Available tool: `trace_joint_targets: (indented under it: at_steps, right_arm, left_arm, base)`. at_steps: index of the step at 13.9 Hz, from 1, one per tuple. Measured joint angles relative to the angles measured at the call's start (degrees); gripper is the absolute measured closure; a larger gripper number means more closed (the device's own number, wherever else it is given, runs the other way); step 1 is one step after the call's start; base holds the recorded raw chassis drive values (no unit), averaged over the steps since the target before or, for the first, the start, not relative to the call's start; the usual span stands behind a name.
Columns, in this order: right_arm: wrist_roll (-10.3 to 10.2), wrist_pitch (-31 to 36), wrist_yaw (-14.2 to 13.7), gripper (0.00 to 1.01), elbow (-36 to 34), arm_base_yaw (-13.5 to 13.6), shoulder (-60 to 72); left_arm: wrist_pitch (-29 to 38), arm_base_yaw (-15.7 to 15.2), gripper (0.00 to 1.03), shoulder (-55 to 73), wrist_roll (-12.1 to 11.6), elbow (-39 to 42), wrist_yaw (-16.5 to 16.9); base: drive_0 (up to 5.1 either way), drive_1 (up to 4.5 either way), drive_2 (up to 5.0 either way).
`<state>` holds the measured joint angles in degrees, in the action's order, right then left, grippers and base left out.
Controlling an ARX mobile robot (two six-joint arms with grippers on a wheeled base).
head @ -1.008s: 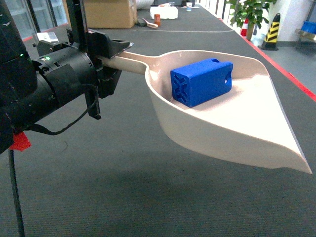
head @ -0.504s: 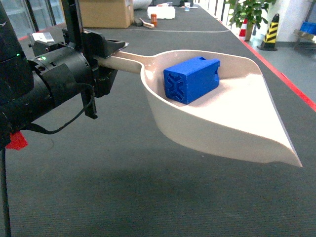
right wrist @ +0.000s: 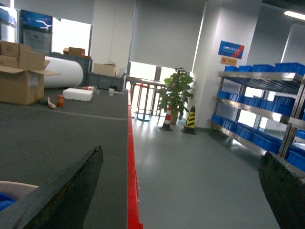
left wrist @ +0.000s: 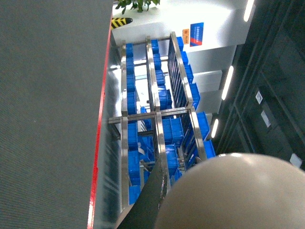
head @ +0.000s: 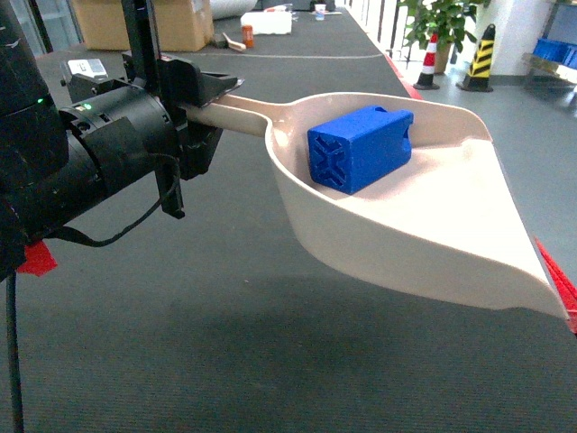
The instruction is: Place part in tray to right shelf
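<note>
Nearest in the head view: left claw (head: pixel 203 104) clenched on the handle of the tray (head: pixel 451 244), holding it above the dark tabletop (head: pixel 225 343), wide lip pointing toward the tabletop's right edge and overhanging it at the corner. Inside the tray, at the deep end near the handle, the part (head: pixel 359 149), resting on the tray floor, X-ribbed face turned toward the camera, touching the back wall. Red strip (head: pixel 561 284) along the tabletop's right edge, just beneath the lip.

From the right wrist camera: right claw (right wrist: pixel 176 191) released, its two dark fingers (right wrist: pixel 62 193) wide apart with nothing between them; a sliver of tray and part at the lower left corner.

Farther off, beyond the tabletop's right edge: grey floor, striped cone (head: pixel 431 56), potted plant (right wrist: pixel 175 93). At the far end of the tabletop: cardboard boxes (right wrist: pixel 19 71), white foam block (right wrist: pixel 77 93). Farthest, along the wall: right shelf (right wrist: pixel 267 109) of steel, loaded with blue crates (right wrist: pixel 259 138); also in the left wrist view, behind the tray's rounded underside.
</note>
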<state>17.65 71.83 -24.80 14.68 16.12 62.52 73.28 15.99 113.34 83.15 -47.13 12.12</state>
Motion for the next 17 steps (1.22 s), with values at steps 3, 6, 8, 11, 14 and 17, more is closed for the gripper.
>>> trace_joint_targets:
  at_steps: [3,6,8,11,14,17]
  right_arm:
    - [0.0,-0.2,0.0,0.03,0.0,0.0,0.0]
    - [0.0,-0.2,0.1,0.03,0.0,0.0,0.0]
    - [0.0,0.0,0.1,0.03,0.0,0.0,0.0]
    - [0.0,-0.1,0.1,0.03,0.0,0.0,0.0]
    - [0.0,-0.1,0.1,0.03,0.0,0.0,0.0]
    - [0.0,-0.2,0.0,0.03,0.0,0.0,0.0]
  left_arm:
    - [-0.1,0.0,0.9,0.1,0.0,0.0,-0.1]
    - [0.0,0.0,0.9,0.1,0.0,0.0,-0.1]
    - [0.0,-0.1,0.9,0.1,0.0,0.0,-0.1]
    - [0.1,-0.1,0.9,0.1,0.0,0.0,0.0]
    - [0.0,-0.1,0.9,0.1,0.0,0.0,-0.1]
    - [0.0,-0.1,0.9,0.1,0.0,0.0,0.0]
  base:
    - [5.0,-2.48,-2.5]
    - [5.0,-2.48,-2.5]
    - [5.0,-2.48,-2.5]
    - [5.0,-2.48,-2.5]
    - [5.0,-2.48,-2.5]
    - [5.0,-2.43,-2.4]
